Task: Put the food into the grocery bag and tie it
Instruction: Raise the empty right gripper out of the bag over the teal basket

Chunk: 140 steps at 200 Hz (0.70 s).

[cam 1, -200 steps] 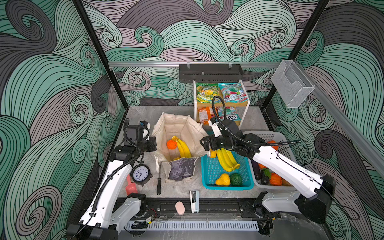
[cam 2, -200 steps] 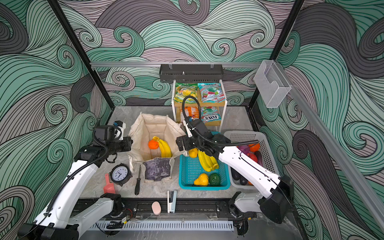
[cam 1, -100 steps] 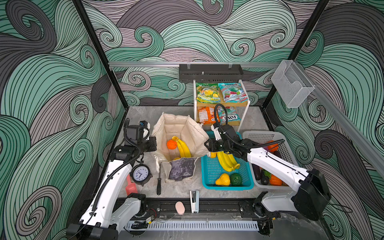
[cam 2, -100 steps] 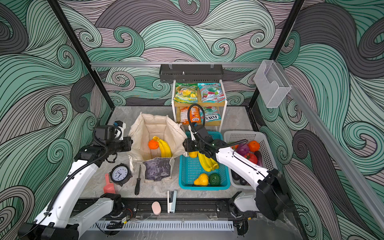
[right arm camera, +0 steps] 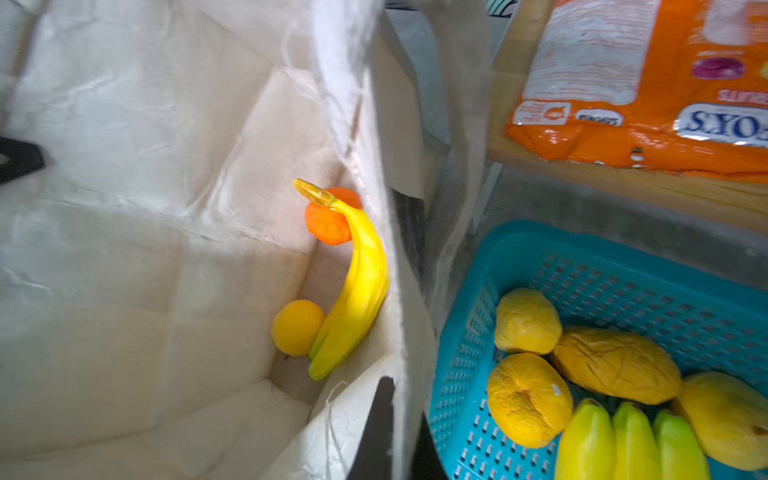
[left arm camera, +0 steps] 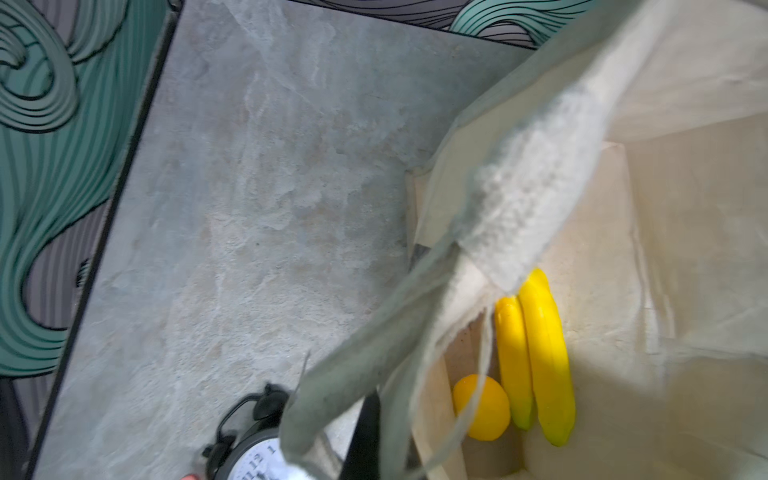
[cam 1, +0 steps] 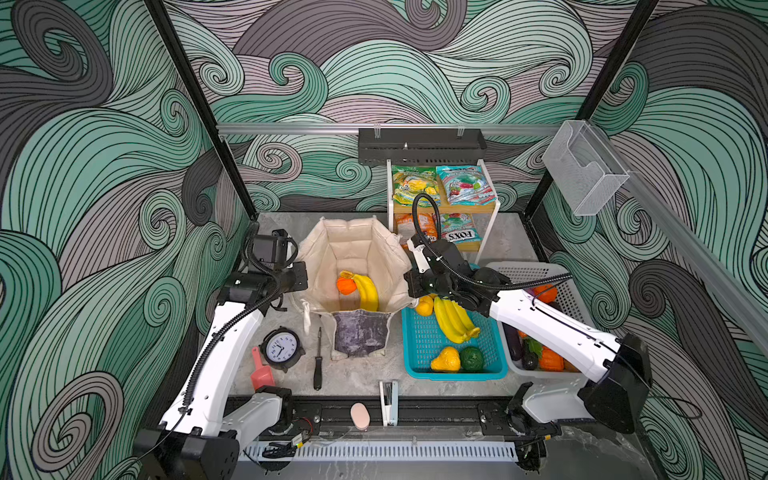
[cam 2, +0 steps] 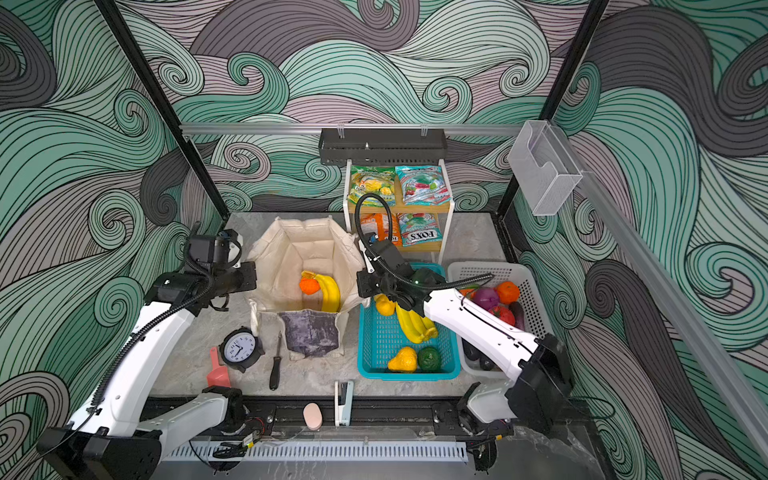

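The right tool [cam 1: 409, 291] is closing: its jaws, spread wide a second ago beside the right rim of the tall cream canvas grocery bag [cam 1: 353, 249], are now pinching that rim. The right arm's wrist is rising again after a brief dip, and its elbow is shifting slightly inward.

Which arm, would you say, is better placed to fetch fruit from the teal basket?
Right, likely: the right gripper grips the grocery bag rim beside the teal basket; the left gripper holds the far rim.
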### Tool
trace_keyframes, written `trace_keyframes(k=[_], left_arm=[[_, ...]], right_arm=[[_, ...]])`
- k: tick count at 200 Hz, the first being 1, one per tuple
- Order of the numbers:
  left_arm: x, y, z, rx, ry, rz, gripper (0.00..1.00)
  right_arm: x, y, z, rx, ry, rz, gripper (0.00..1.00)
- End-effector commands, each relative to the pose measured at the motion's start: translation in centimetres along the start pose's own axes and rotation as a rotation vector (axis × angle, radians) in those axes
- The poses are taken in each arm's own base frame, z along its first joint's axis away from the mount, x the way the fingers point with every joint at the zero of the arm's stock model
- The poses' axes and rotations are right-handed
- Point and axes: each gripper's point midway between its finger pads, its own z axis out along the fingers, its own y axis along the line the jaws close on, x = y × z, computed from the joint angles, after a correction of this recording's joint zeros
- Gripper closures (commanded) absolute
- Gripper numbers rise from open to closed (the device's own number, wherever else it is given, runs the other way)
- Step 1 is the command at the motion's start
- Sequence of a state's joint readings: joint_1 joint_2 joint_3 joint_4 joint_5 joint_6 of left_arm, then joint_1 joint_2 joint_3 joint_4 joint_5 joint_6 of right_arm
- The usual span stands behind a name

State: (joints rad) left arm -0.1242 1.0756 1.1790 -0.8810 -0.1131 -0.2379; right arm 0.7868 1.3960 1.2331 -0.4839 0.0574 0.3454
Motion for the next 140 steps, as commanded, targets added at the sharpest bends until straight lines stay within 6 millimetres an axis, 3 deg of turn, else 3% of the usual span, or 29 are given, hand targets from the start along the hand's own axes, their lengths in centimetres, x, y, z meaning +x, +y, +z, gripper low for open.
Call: trace_keyframes(k=[1, 43, 71, 103, 140], left_arm=[[-0.5, 3.6, -1.4, -0.198, -0.018, 0.034, 1.0], [0.6, 5.6, -1.2, -0.311, -0.004, 0.045, 1.0], [1.0, 5.5, -1.3, -0.297, -0.011, 0.036, 1.0], [1.6, 4.9, -0.5, -0.261, 0.021, 0.017, 1.0], [1.4, -0.6, -0.2, 0.07, -0.032, 0.017, 1.0]], right_arm=[[-0.6, -2.4, -2.5, 0.138, 0.001, -0.058, 1.0], [1.1, -5.6, -3.7, 0.243, 0.063, -0.068, 1.0], [2.2, -7.1, -4.0, 0.235, 0.093, -0.033, 1.0], [2.7, -5.1, -3.1, 0.131, 0.126, -0.012, 1.0], [1.7, -2.4, -2.4, 0.049, 0.1, -0.004, 1.0]])
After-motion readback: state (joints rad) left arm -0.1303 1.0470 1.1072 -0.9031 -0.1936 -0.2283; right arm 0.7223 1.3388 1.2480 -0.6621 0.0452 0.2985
